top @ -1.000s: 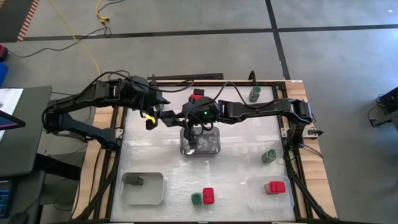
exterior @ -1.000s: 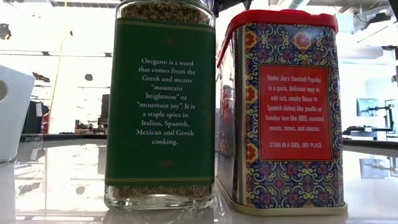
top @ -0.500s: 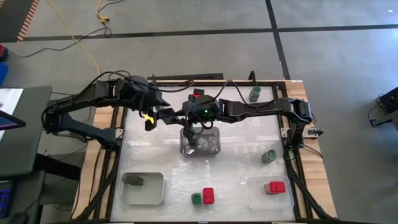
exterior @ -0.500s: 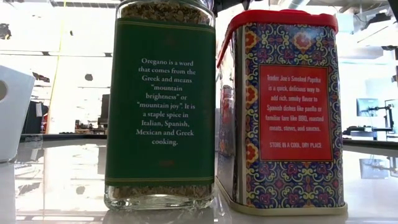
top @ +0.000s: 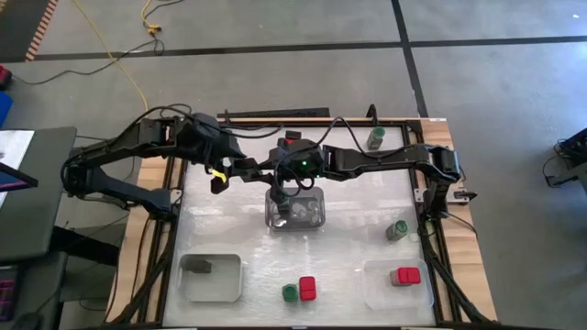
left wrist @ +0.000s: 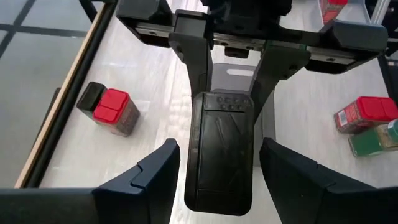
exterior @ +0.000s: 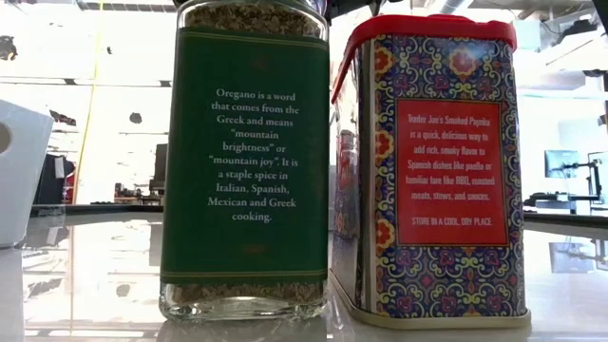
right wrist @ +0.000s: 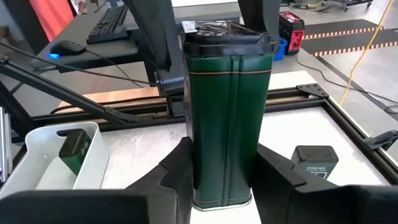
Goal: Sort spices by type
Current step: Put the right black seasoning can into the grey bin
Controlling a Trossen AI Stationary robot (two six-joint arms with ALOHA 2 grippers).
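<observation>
A dark green rectangular spice tin with a black lid [right wrist: 227,106] hangs in the air between the two arms, above the table's far middle [top: 260,172]. My right gripper [right wrist: 224,180] is shut on it. My left gripper [left wrist: 219,186] faces it from the table's left and is open. Its fingers stand on either side of the tin's lid end [left wrist: 221,186], with narrow gaps showing. Other spices stand on the table: a green-labelled oregano jar [exterior: 245,161] next to a red-topped paprika tin [exterior: 432,171], and a red-topped jar [left wrist: 112,112]. My right gripper pinches the dark tin's bottom end [right wrist: 205,186] between its two fingers, which lie on its two opposite sides. The fingers come nearly level from the table's right and cross the tin. The tin is lifted clear, held about upright, with its lid end [right wrist: 227,40] up.
A clear tray [top: 316,215] stands below the grippers. A white tray [top: 225,284] at the near left holds one dark tin, and a tray [top: 381,289] at the near right holds a red-topped one. Green jars [top: 376,137] [top: 396,229] stand at the right, and a dark tin [right wrist: 314,163] is at the far side.
My left gripper has turned a little in place next to the tin's lid end. The tin and my right gripper have kept still.
</observation>
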